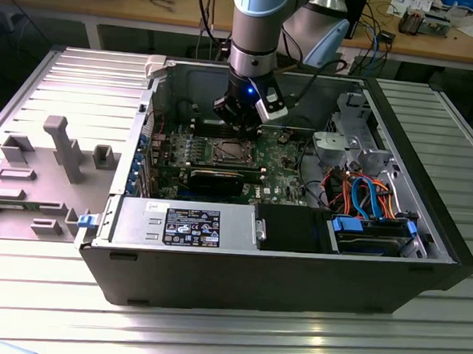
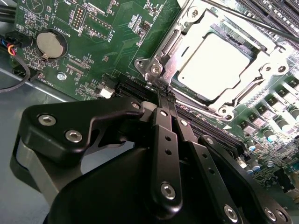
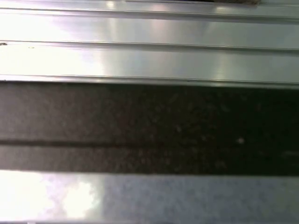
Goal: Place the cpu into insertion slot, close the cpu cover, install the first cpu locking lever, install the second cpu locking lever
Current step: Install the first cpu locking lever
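End effector: the end effector point(image 2: 167, 95) had its two black fingers pressed together with no gap, and nothing was visible between them. Their tips sat at the near edge of the socket frame, beside a corner screw.
Cpu: the cpu point(image 2: 216, 65) lay flat in the insertion slot point(image 2: 275, 58), its dull silver top level with the surround, so the placing step looked done.
Cpu cover: the cpu cover point(image 2: 187, 32) lay down around the chip, with the chip's top showing through its square opening. I judged it closed.
Locking levers: a thin wire lever point(image 2: 243, 21) ran along the far side of the socket. Whether it was latched could not be told.
Why so held: the closed, narrow tips suited pushing or hooking a slim lever rather than gripping a part, in my judgement.
Arm pose: in the exterior view the arm point(image 1: 252, 50) came down almost vertically into the open computer case point(image 1: 134, 275), its wrist just above the motherboard point(image 1: 290, 160) behind the socket.
Setting: the case rested on a ribbed metal counter point(image 1: 227, 337).
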